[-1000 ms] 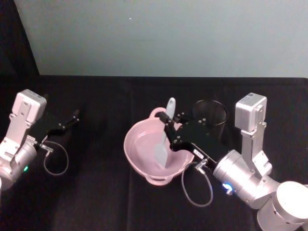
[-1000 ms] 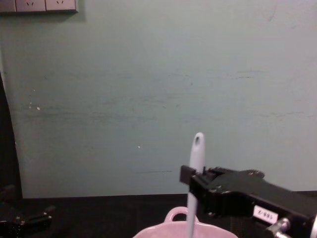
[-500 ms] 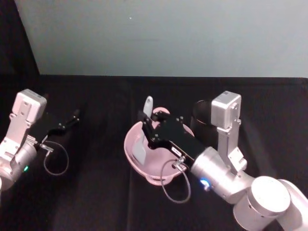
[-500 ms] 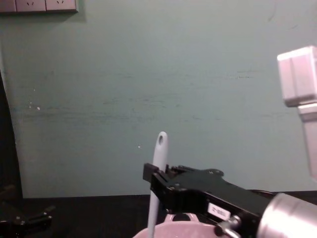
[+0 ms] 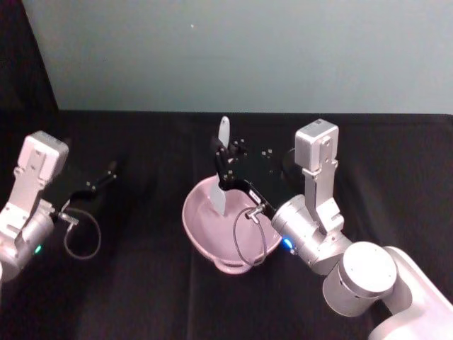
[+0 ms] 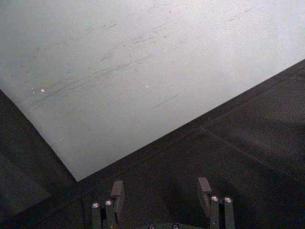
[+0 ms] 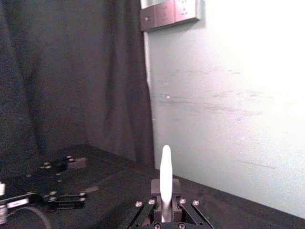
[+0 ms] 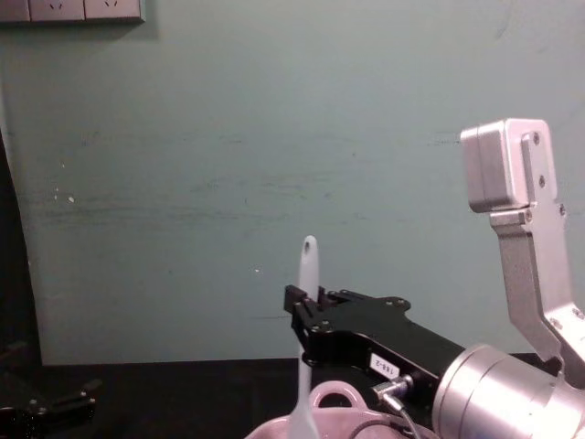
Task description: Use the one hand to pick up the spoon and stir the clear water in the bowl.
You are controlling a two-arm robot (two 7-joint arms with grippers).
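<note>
The pale pink bowl [image 5: 200, 232] sits mid-table, and its loop handle [image 8: 334, 396] peeks up in the chest view. The white spoon [image 5: 221, 185] stands nearly upright with its lower end inside the bowl, toward the far side. My right gripper [image 5: 226, 167], the black boxy one with the white label, is shut on the spoon's handle; the handle tip [image 8: 310, 249] rises above the fingers. The right wrist view shows the spoon [image 7: 165, 177] clamped between the fingers. My left gripper [image 5: 100, 181] rests open and empty at the far left.
A black wire-mesh cup [image 5: 289, 160] stands behind the bowl to the right, mostly hidden by my right arm. A cable loop [image 5: 83, 237] lies near the left arm. A pale wall bounds the back of the black table.
My right gripper carried the spoon from the bowl's right side across to its left, then back toward the far middle. The left arm stayed still.
</note>
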